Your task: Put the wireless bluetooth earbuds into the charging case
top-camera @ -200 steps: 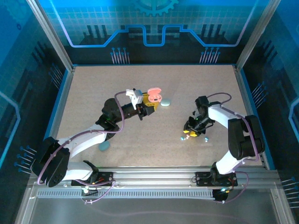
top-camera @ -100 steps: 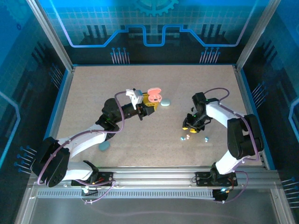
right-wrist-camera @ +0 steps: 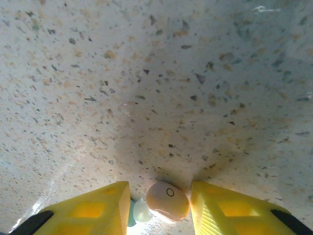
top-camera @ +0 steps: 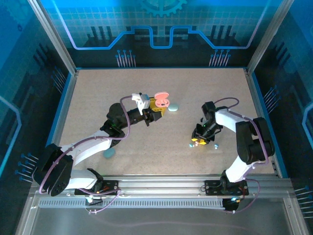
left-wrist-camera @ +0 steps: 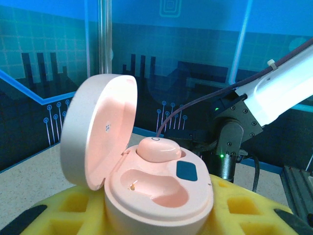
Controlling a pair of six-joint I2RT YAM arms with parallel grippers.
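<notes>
The pink earbud point(right-wrist-camera: 167, 200) lies on the table point(right-wrist-camera: 146, 73) between the spread fingers of the right gripper point(right-wrist-camera: 160, 198), not yet pinched; we judge it light, hard, glossy and apt to squirt out, so we would squeeze its broad sides gently; a pale earbud point(right-wrist-camera: 141, 210) crowds one finger and could get caught too; the left gripper point(left-wrist-camera: 159, 215) clamps the open pink charging case point(left-wrist-camera: 156, 196), with a seated earbud point(left-wrist-camera: 157, 148) and the near socket point(left-wrist-camera: 154, 186) free; a blue case point(top-camera: 173, 107) lies just beside it

Speckled beige table point(top-camera: 98, 88) enclosed by blue circuit-patterned walls point(top-camera: 161, 24).
</notes>
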